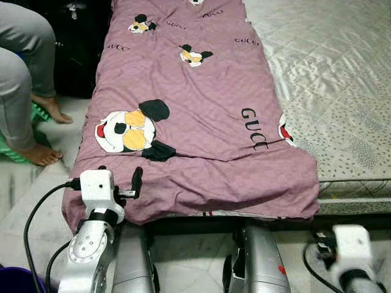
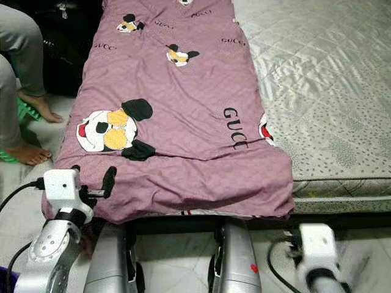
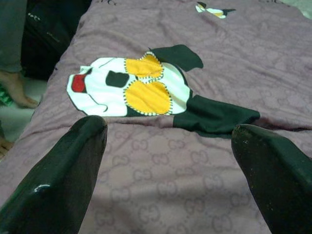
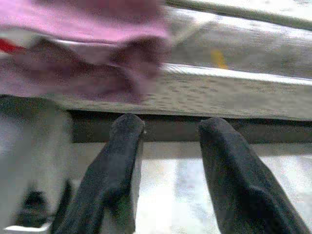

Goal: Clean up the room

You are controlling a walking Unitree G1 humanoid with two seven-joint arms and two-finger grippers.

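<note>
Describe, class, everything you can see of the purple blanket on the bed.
The purple blanket looks like soft woven cloth, printed with cartoon mouse faces in white, yellow and black, plus dark lettering. It lies folded lengthwise along the left side of the mattress, its near end rumpled and draping over the bed's foot. The left pincer is at its near left corner, fingers open.

Home bedroom: bed [image 1: 342,91], purple blanket [image 1: 201,91].

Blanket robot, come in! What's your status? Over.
Left gripper open at purple blanket's near corner. Right gripper open, low by bed frame. Person's feet beside bed.
</note>
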